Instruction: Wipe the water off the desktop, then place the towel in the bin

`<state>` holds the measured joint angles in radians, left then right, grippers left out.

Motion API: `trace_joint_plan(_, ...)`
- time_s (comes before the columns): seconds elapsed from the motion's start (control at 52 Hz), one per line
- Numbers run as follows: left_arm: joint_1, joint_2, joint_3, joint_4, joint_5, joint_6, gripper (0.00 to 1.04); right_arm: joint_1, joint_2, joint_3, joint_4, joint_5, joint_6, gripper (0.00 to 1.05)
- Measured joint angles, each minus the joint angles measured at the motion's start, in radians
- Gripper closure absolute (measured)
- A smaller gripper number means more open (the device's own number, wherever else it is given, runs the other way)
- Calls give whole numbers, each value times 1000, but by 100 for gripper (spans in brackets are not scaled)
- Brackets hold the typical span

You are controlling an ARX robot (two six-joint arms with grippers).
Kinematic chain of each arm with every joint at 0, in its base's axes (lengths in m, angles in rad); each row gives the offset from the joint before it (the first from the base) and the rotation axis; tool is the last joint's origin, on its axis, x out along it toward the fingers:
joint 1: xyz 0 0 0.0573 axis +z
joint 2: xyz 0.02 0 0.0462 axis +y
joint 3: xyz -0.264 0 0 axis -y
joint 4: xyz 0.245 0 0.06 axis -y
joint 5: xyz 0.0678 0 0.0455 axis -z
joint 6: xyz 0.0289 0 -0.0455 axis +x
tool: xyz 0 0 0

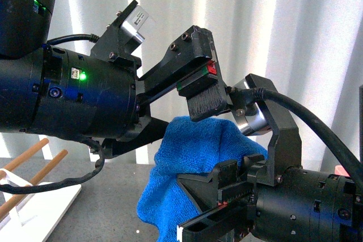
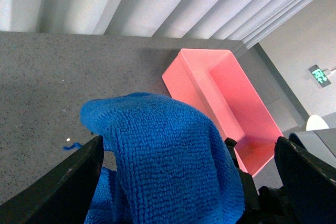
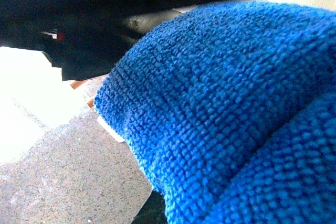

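I'm working the binning step, I reckon
Right pincer (image 1: 187, 205) is clamping the towel (image 1: 187, 151), left pincer (image 1: 184, 118) is gaping; reaching the bin (image 2: 239, 103) next.

front view | left arm (image 1: 68, 94) reaches in level from the left | left gripper (image 1: 182, 118) gapes, fingers (image 1: 193, 66) set wide apart, one above the other | right gripper (image 1: 190, 205) just below those fingers, pointing back toward the left arm | it holds the towel

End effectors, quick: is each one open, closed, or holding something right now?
Left end effector: open, its fingers spread either side of the towel.
Right end effector: appears closed, holding the towel.
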<state>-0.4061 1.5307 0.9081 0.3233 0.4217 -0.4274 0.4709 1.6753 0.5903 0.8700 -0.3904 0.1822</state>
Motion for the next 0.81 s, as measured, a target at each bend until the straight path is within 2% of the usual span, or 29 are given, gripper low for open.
trace_joint_plan(0.327, -1, 0, 0, 0, 4, 0, 7, -14, -5, -7, -13, -5, -5, 99)
trace_joint_plan(0.365, -10, 0, -5, 22, -48, 18, 8, -14, -5, -7, -13, -5, -6, 99)
trace_joint_plan(0.404, -29, -3, -58, 183, -283, 104, 17, -15, -6, -7, -16, -6, -7, 99)
trace_joint_plan(0.442, -31, -16, -104, 277, -451, 166, 22, -16, -6, -7, -18, -6, -8, 99)
trace_joint_plan(0.5, -23, -55, -190, 392, -635, 259, 31, -16, -6, -7, -19, -8, -11, 99)
trace_joint_plan(0.538, -9, -84, -239, 436, -715, 299, 36, -17, -6, -8, -20, -8, -11, 99)
trace_joint_plan(0.596, 22, -136, -308, 477, -768, 343, 45, -20, -7, -8, -20, -7, -12, 99)
trace_joint_plan(0.673, 77, -220, -415, 506, -749, 383, 61, -24, -8, -8, -20, -4, -12, 99)
trace_joint_plan(0.808, 128, -294, -524, 515, -698, 403, 81, -19, -8, -8, -21, -8, -14, 99)
